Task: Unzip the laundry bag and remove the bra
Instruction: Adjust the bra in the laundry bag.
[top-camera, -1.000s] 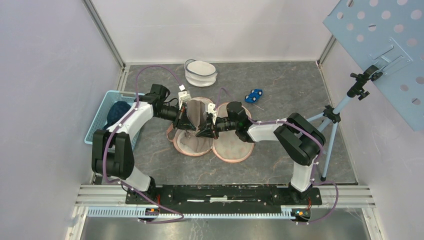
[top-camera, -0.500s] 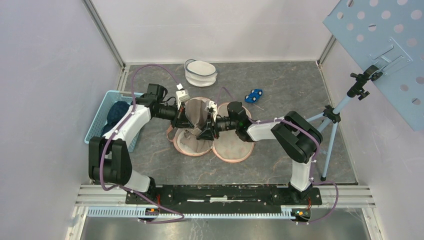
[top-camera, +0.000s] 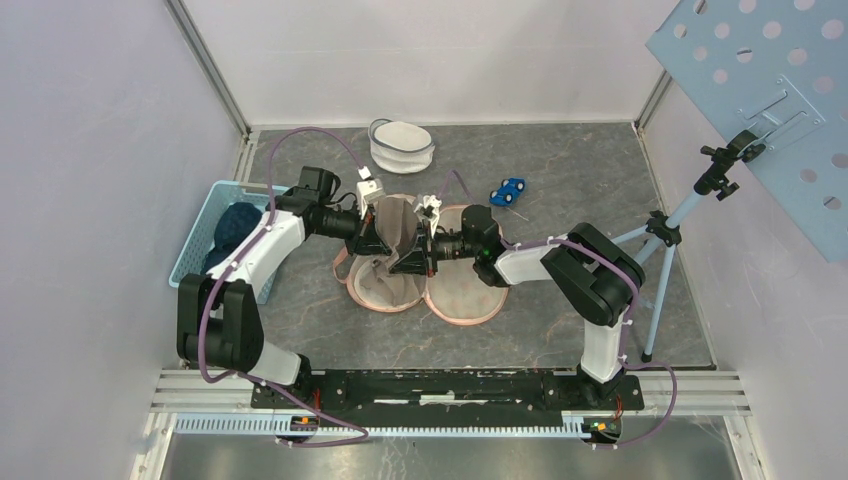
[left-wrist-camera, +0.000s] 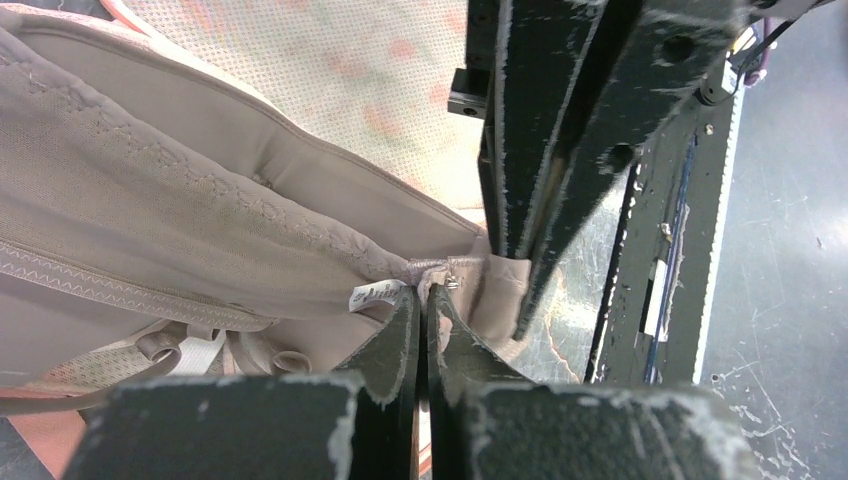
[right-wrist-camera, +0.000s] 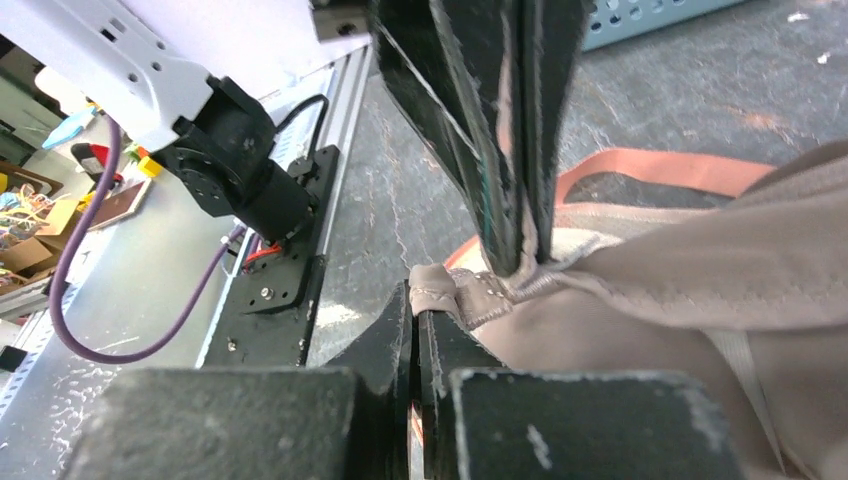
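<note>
One grey counter (top-camera: 560, 160) carries everything. At its right edge stands one tripod (top-camera: 665, 250), with one pale blue perforated panel (top-camera: 760, 100) above it. At the left edge sits one blue basket (top-camera: 205, 215), with a dark blue bundle (top-camera: 238, 222) inside.

One laundry bag (top-camera: 468, 298) lies unzipped and spread flat at mid-counter. Its round, pink-rimmed mesh panels sit side by side, touching.

One beige bra (top-camera: 392, 225) is out of the bag and raised above its left part, between the two arms. It is bunched. Seen from above, its bulk runs roughly from the far side toward the near side, with the lower folds draping onto the mesh. The band's end points toward the arms' bases, and a small white label hangs just beside it.

One white round mesh tub (top-camera: 402, 145) stands at the far edge, well apart from the bag.

There are two hands. The left hand (left-wrist-camera: 422, 295) is clenched on the bra's band end. The right hand (right-wrist-camera: 415, 300), coming from the opposite side, is clenched on the same end just beside it, pinching a folded tab of fabric.

One blue toy car (top-camera: 508, 190) sits beyond the bag's right panel.
</note>
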